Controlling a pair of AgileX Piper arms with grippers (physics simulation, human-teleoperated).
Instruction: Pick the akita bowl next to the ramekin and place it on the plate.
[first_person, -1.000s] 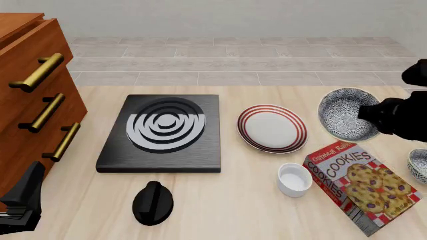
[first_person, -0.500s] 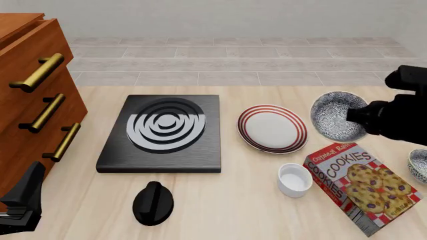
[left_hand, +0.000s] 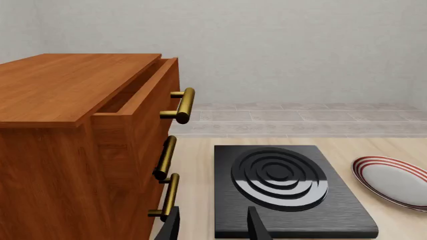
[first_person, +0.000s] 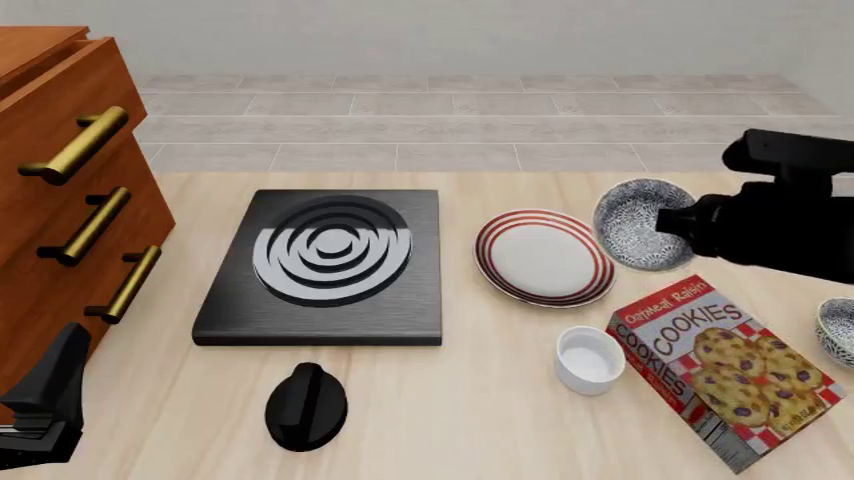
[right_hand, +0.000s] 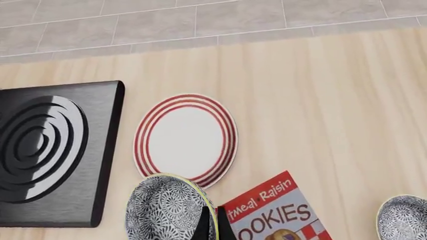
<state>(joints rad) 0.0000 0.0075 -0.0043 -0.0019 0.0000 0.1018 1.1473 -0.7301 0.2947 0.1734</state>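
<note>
Wood table (first_person: 441, 420) | right claw (right_hand: 210, 227) clamped on akita bowl (first_person: 638, 238) rim, airborne at plate (first_person: 543, 256)'s 3 o'clock | left claw (left_hand: 213, 225) apart, idle | risk: thin rim pinch slips, bowl tilts, lands off-plate

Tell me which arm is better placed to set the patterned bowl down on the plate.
The right. Its gripper is shut on the akita bowl's rim and holds it tilted in the air just beside the plate. The left gripper is open and empty near the drawers, left of the stove.
</note>
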